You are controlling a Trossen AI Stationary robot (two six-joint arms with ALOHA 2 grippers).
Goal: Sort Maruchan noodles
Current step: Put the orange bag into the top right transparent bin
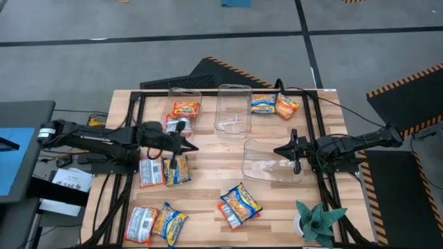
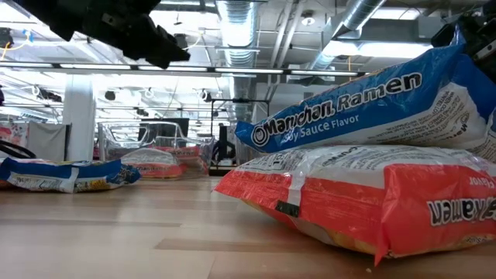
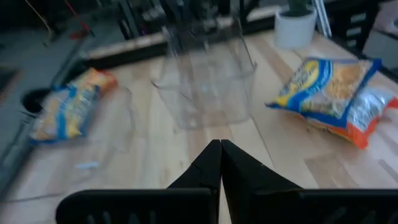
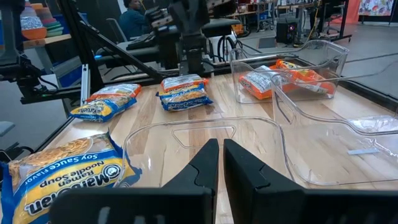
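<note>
Maruchan noodle packets lie about the table. A blue-yellow one rests on an orange-red one near the front; in the low view this stack fills the right side. Two pairs lie on the left, and two packets sit at the far right. The left clear bin holds an orange and a silver packet. My left gripper is shut and hangs in the air just near of that bin. My right gripper is slightly open above the right clear bin.
An empty clear bin stands at the far middle. A small potted plant sits at the near right corner. A black frame runs around the table's edges. Bare wood lies between the two grippers and in the table's middle.
</note>
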